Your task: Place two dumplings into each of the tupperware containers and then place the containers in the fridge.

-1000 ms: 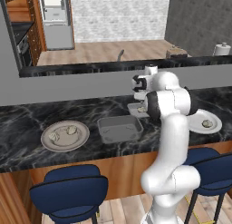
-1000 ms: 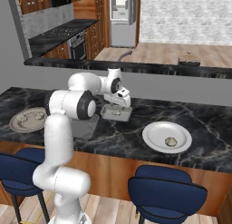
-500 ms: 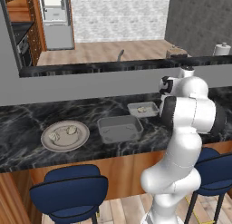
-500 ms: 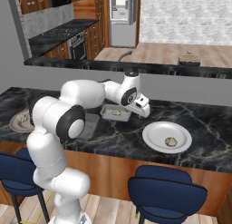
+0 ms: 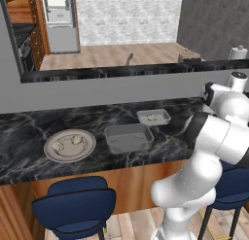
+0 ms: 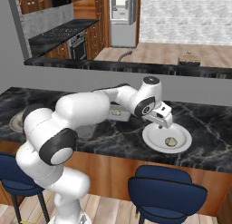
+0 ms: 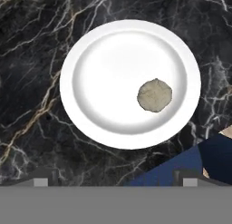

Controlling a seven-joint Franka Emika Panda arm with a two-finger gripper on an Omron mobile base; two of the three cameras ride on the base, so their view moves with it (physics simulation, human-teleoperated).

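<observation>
My gripper [image 6: 162, 122] hangs open above a white plate [image 6: 154, 141] at the right end of the counter. One dumpling [image 7: 155, 95] lies on that plate [image 7: 90, 82], right of its middle; it also shows as a small lump [image 6: 170, 140]. In the hand view the gripper [image 7: 114, 178] stands wide with nothing between its tips. The smaller, lighter tupperware container [image 5: 153, 117] holds one dumpling [image 5: 152, 118]. The larger, darker container [image 5: 127, 138] stands in front of it. A beige plate [image 5: 69, 145] at the left carries dumplings [image 5: 75, 139]. The fridge [image 5: 61, 20] stands far back.
Blue stools [image 5: 75, 200] line the counter's near edge, one under the white plate [image 6: 165, 189]. A raised grey ledge [image 5: 97, 86] runs behind the counter. A faucet [image 5: 129, 58] and a paper towel roll [image 5: 238, 53] sit beyond it.
The arm has swung right, from above the smaller container to above the white plate. A dumpling still lies in the smaller container. The gripper has stayed open.
</observation>
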